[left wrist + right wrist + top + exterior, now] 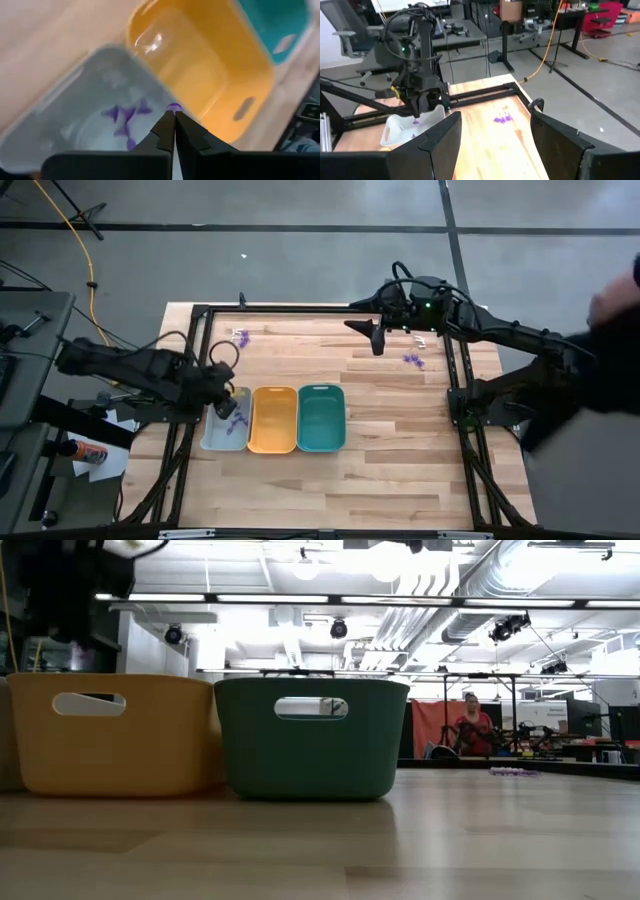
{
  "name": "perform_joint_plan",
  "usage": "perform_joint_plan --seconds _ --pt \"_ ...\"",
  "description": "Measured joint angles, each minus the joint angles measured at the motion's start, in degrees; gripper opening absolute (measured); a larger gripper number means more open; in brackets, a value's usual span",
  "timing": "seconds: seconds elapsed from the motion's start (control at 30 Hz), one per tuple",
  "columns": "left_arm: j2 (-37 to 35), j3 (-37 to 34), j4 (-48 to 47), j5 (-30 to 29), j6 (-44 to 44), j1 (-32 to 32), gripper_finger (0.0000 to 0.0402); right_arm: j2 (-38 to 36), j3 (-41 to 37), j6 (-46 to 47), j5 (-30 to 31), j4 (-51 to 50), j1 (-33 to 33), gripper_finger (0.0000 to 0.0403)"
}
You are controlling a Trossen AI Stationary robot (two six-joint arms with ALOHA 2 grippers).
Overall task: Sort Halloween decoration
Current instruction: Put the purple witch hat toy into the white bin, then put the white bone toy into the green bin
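The Halloween decoration shows as tiny purple pieces: some lie in the grey tray, a cluster lies at the far left of the table, and another at the right, with small white pieces beside it. My left gripper is shut on one purple piece above the grey tray. My right gripper hangs open over the far middle of the table, holding nothing. My left gripper pinches a small purple piece between the very ends of its two fingers. The fingers slant down from above. The piece is lifted clear, over the grey tray's side next to the orange tray.
An orange tray and a teal tray stand in a row to the right of the grey one. A black frame borders the table. A blurred person is at the right edge; bare wood lies toward the near edge.
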Motion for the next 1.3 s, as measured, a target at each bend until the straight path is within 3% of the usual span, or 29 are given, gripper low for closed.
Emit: perform_joint_plan --seconds 0.27,0.8,1.1,1.3 --pt "1.1 -5.4 -2.5 0.1 -6.9 -1.2 0.0 3.0 0.0 -0.2 0.0 -0.4 -0.1 0.0233" --pt "11.3 -5.8 -2.5 -2.4 -7.1 -1.2 0.0005 2.6 0.0 -0.2 0.0 -3.1 -0.1 0.0233" --pt "9.7 -4.9 -2.7 -2.5 -6.0 -1.2 0.0057 -0.4 0.0 -0.3 0.0 -6.6 -0.1 0.0233" --pt "8.0 4.5 -0.7 -7.6 -1.0 -0.3 0.01 -2.1 0.0 -0.3 0.0 -7.7 -0.1 0.0233"
